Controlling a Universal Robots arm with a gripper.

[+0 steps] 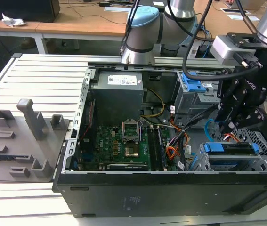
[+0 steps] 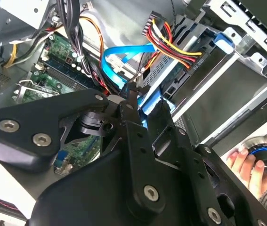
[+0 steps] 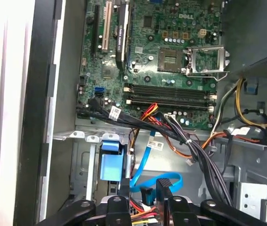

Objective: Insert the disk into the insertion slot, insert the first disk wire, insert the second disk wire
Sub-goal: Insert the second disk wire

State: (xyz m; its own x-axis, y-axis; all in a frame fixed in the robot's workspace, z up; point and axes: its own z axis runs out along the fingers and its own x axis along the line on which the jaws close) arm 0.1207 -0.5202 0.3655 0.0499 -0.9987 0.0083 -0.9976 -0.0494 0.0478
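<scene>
Hanging over the open case in the exterior view, the gripper (image 1: 228, 123) is seen just above the disk (image 1: 230, 149), which is seated in the slot (image 1: 260, 162) at the view's right. The arm is bent down steeply from behind the case. In the second wrist view, the fingers (image 2: 132, 101) are still part open around a black plug on the blue wire (image 2: 119, 60), judged light, limp and best held by its stiff plug. In the first wrist view, that wire is looped beside the disk's blue carrier (image 3: 110, 165).
</scene>
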